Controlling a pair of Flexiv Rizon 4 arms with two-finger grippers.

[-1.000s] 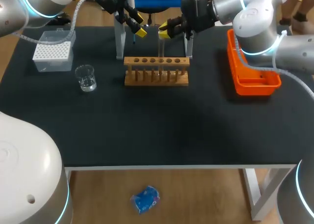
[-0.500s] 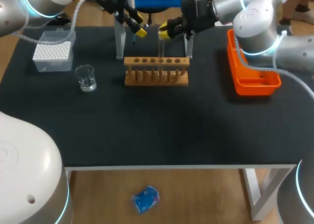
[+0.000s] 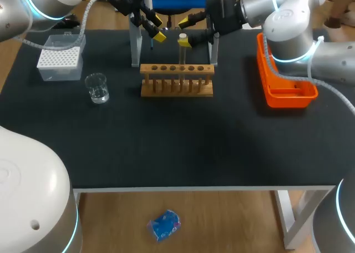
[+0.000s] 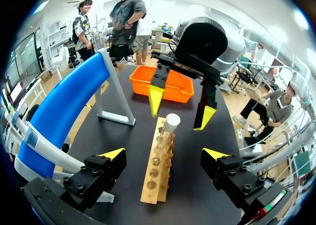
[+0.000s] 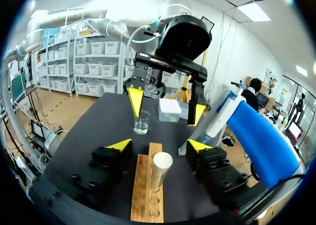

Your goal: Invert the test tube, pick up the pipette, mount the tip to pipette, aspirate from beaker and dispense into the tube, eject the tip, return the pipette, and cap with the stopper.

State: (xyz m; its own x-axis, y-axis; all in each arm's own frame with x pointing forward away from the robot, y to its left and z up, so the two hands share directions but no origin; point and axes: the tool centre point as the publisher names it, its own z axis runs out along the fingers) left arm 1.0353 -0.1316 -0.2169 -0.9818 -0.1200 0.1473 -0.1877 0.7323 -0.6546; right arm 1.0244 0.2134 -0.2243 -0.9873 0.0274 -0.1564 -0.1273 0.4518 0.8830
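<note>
A clear glass test tube (image 3: 181, 53) is stood in a pale wooden rack (image 3: 176, 70) at the counter's (image 3: 166, 142) far edge, between the right hand's (image 3: 189, 32) spread fingers.

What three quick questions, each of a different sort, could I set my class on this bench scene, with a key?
1. True or false: the right gripper is shut on the test tube.
2. The test tube stands in: A the wooden rack; B the orange tray; C the beaker.
3. What caps the test tube's top?
Key: 1 false, its fingers stand apart at either side; 2 A; 3 a stopper.
</note>
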